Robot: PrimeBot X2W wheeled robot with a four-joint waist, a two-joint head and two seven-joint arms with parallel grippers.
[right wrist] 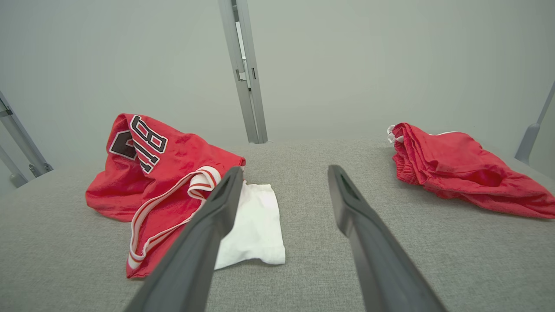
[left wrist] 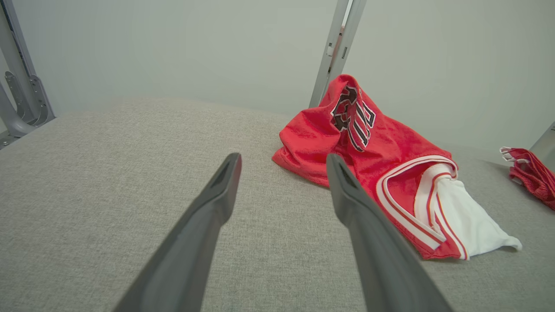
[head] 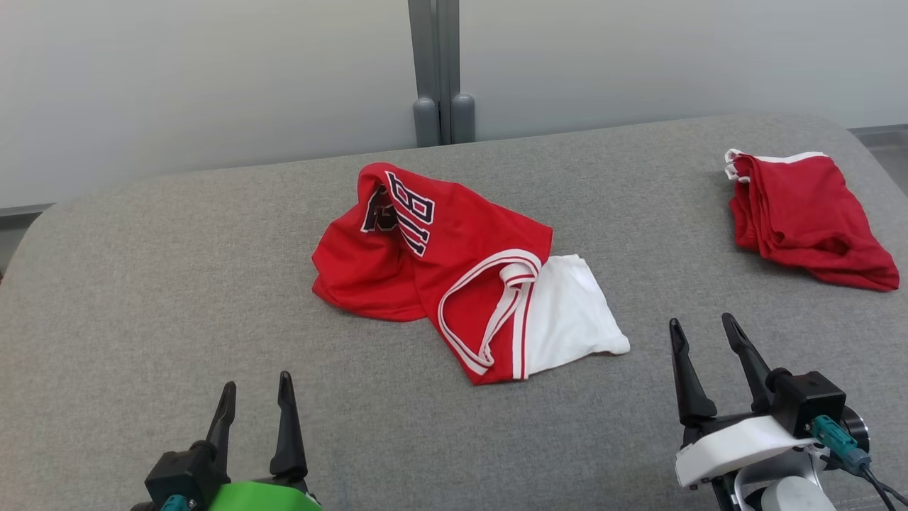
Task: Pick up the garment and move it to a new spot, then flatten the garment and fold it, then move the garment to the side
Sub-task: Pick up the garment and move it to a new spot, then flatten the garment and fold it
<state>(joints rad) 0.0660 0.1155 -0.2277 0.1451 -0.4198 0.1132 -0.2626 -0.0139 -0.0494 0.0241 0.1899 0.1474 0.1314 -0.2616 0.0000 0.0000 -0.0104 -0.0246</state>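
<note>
A crumpled red garment [head: 440, 270] with dark lettering, white trim and a white part sticking out lies in a heap at the middle of the grey padded table [head: 142, 305]. It shows as a garment [left wrist: 381, 164] right of the fingers in the left wrist view, and as a garment [right wrist: 164, 173] to the left in the right wrist view. My left gripper [head: 257, 389] hovers open near the front left, well short of it. My right gripper [head: 705, 324] stands open at the front right, just right of the white part. Neither holds anything.
A second red garment [head: 801, 213], loosely folded, lies at the table's far right; it shows as a red garment [right wrist: 459, 169] in the right wrist view too. A grey post [head: 438, 71] rises against the pale wall behind the table. The table's rounded far corners curve off left and right.
</note>
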